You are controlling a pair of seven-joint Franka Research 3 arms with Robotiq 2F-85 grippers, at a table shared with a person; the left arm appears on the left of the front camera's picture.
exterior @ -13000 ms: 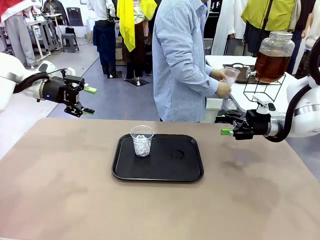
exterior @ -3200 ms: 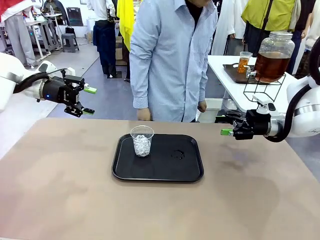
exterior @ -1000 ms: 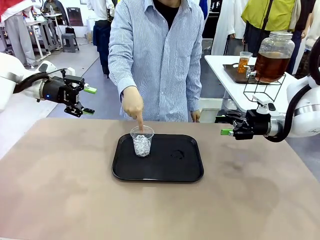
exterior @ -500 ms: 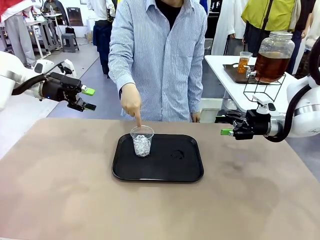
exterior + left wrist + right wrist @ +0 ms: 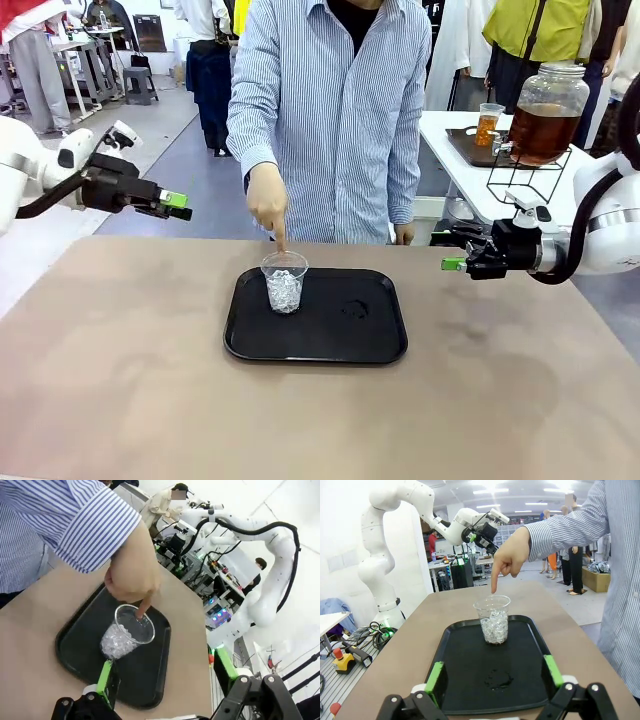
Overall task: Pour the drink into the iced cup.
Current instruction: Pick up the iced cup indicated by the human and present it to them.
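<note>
Well ahead of right end effector (image 5: 493,667), iced cup (image 5: 494,620)

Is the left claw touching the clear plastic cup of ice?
Apart. Front view: the left claw hangs well off to one side of the clear plastic cup of ice, a wide gap between them.

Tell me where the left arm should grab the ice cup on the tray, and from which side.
Probably the iced cup mid-height on its side wall, the left gripper coming level from the robot's left, fingers either side. The cup stands upright, widening to an open rim, and the person's hand points down at the far rim, so top and far side are poor.
</note>
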